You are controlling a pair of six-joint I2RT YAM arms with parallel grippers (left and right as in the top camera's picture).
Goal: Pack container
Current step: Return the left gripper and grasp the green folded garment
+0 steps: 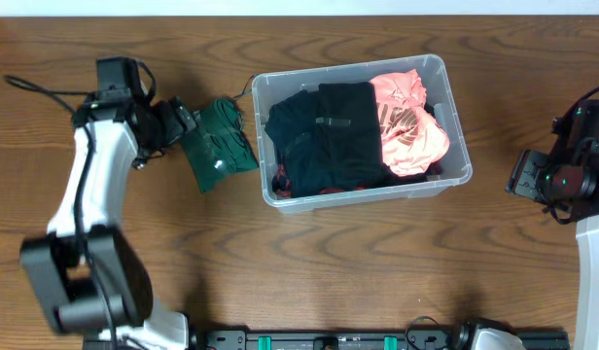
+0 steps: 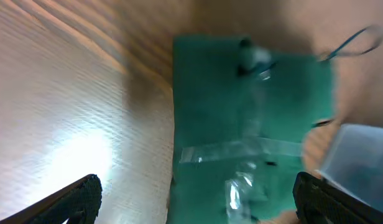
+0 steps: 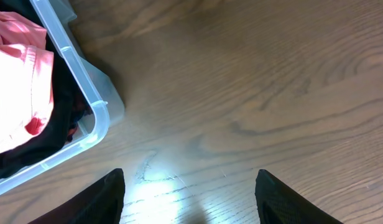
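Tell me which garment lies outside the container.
The dark green garment, on the table beside the container; the black garments and the coral garment lie inside it.

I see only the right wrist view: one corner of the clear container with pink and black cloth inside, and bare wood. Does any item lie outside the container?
Observer: Yes. A dark green folded garment lies on the table, just left of the container.
Operator: Does the left gripper hold it?
Observer: No. In the left wrist view the left gripper is open, its fingers spread wide, with the green garment ahead between them, not gripped.
Operator: Is there room in the container?
Observer: Little, I judge. From overhead, black clothes fill the left and middle and a pink garment fills the right; almost no bare base shows.
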